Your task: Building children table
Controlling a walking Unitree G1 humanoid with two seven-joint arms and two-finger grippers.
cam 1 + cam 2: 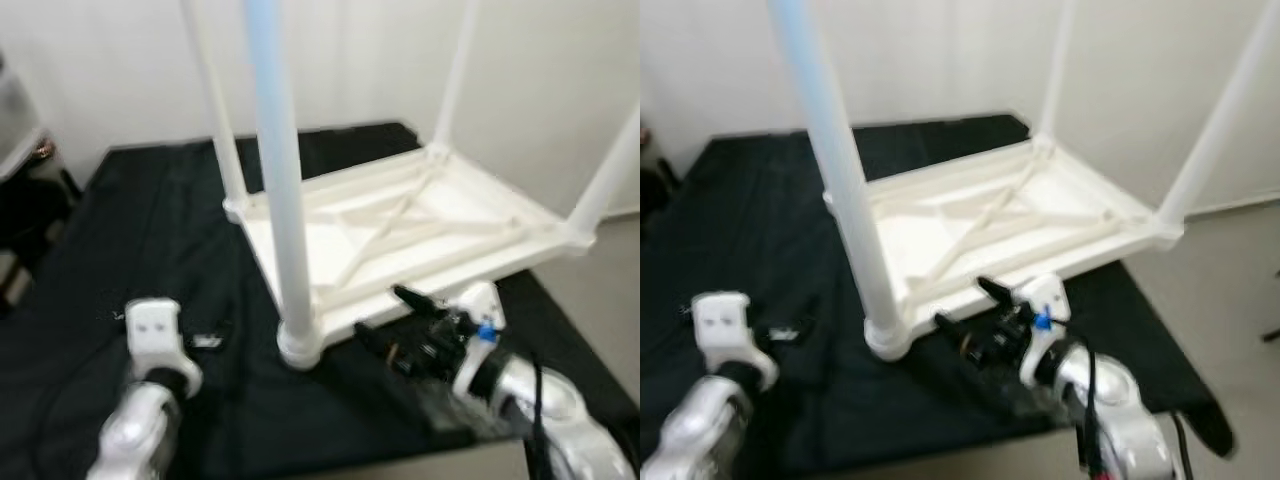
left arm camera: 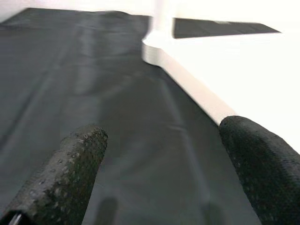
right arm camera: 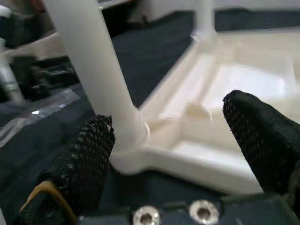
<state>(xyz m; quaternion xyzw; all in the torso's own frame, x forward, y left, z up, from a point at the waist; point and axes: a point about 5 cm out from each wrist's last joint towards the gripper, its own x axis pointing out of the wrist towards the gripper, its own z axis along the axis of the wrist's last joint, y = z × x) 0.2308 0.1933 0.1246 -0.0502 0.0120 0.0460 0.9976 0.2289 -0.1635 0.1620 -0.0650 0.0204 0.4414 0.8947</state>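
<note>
A white children's table (image 1: 420, 225) lies upside down on a black cloth, its four legs pointing up. The nearest leg (image 1: 280, 180) stands in its corner socket (image 1: 300, 345) at the table's front corner. My right gripper (image 1: 385, 315) is open just right of that socket, low against the table's front edge; in the right wrist view its fingers (image 3: 89, 154) flank the leg's base (image 3: 126, 140) without touching. My left gripper (image 2: 164, 133) is open and empty, low over the cloth to the left of the table, aimed at a table corner (image 2: 157, 47).
The black cloth (image 1: 150, 230) covers the worktop under the table and stretches left. A clear plastic bag (image 3: 42, 108) lies on it near my right arm. Bare floor (image 1: 600, 290) lies to the right, a white wall behind, and dark furniture (image 1: 25, 200) at the far left.
</note>
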